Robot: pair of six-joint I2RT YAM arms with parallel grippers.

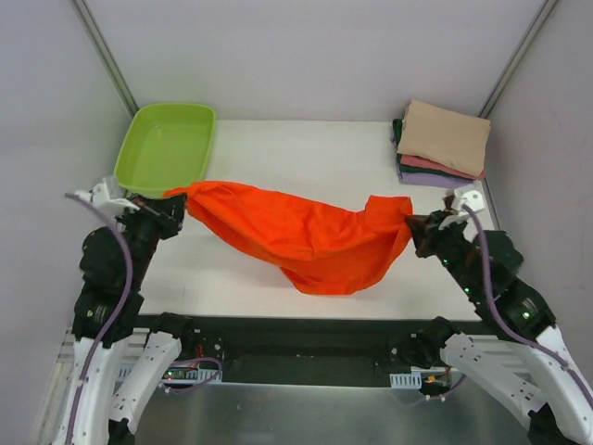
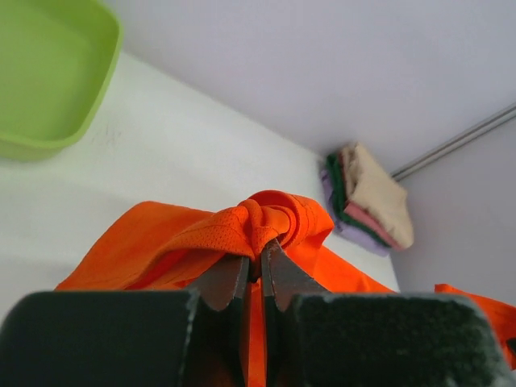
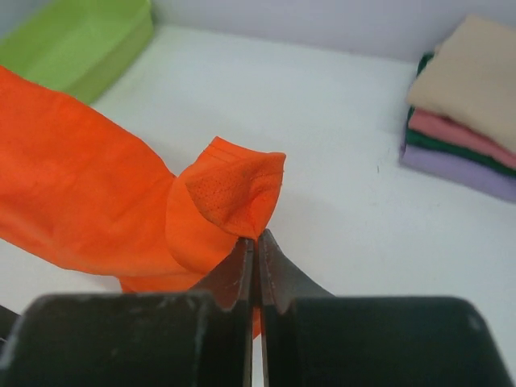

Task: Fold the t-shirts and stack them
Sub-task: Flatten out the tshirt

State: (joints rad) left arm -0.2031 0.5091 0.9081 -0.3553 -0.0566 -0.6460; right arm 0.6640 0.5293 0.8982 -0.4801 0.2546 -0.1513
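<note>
While pinched at both ends, spans white table [image 1: 306, 148] as sagging orange t-shirt [image 1: 306, 236], low middle near front edge. Clamped on bunched fold at left end, just beside lime-green tub [image 1: 167, 148]: left gripper [image 1: 179, 210]. Closed on mesh sleeve hem at right end: right gripper [image 1: 413, 226]. At far right corner, well apart from both: folded t-shirt stack [image 1: 445, 139], tan on top, then pink, dark green, purple.

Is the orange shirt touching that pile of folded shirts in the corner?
Apart. The right wrist view shows a strip of white table between the orange shirt and the folded stack; the top view agrees.
</note>
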